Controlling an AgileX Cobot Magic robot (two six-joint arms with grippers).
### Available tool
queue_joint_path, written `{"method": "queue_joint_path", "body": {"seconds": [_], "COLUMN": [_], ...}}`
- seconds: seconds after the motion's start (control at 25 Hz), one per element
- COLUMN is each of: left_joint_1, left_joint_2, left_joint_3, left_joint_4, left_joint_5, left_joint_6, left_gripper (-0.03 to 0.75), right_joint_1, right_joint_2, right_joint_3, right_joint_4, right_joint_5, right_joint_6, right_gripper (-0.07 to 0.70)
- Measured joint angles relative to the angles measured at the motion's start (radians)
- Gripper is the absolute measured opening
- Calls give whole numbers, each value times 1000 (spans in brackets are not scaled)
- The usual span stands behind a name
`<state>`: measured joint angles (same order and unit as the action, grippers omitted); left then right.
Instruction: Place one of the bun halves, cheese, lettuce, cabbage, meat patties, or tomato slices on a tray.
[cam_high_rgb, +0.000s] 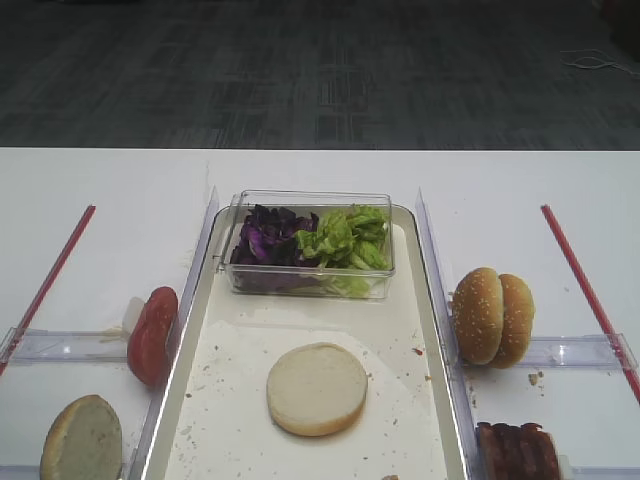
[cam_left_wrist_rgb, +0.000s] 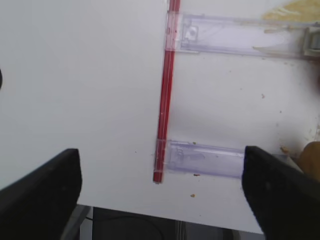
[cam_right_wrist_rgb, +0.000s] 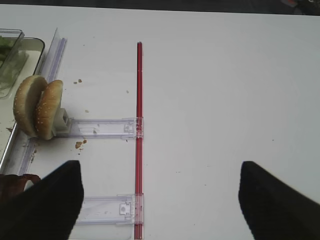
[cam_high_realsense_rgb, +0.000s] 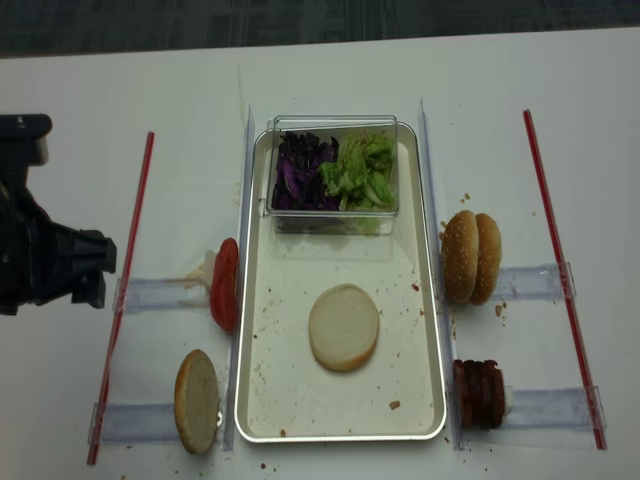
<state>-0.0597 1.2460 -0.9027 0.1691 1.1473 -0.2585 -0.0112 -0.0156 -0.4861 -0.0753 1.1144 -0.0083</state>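
A pale bun half lies cut face up on the silvery tray. A second bun half stands on edge left of the tray, behind it the tomato slices. Purple cabbage and green lettuce fill a clear box at the tray's far end. Meat patties stand on edge to the right. No cheese is in view. My left gripper hangs open over the table's left front edge, holding nothing. My right gripper is open above bare table right of the tray.
Sesame-seeded bun halves stand in a clear holder right of the tray. Red strips and clear plastic rails run along both sides. The left arm sits at the far left.
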Motion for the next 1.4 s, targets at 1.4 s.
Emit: {"method": "queue_joint_path", "body": {"seconds": [1.4], "left_joint_1": [0], "left_joint_2": [-1066], "left_joint_3": [410], "left_joint_4": [-121], "left_joint_5": [28], "left_joint_6": [157], "left_gripper": [619], "right_joint_1": [0], "right_joint_2": [0], "right_joint_3": [0], "right_joint_4": [0], "right_joint_5": [0], "right_joint_6": [0], "right_gripper": [657]}}
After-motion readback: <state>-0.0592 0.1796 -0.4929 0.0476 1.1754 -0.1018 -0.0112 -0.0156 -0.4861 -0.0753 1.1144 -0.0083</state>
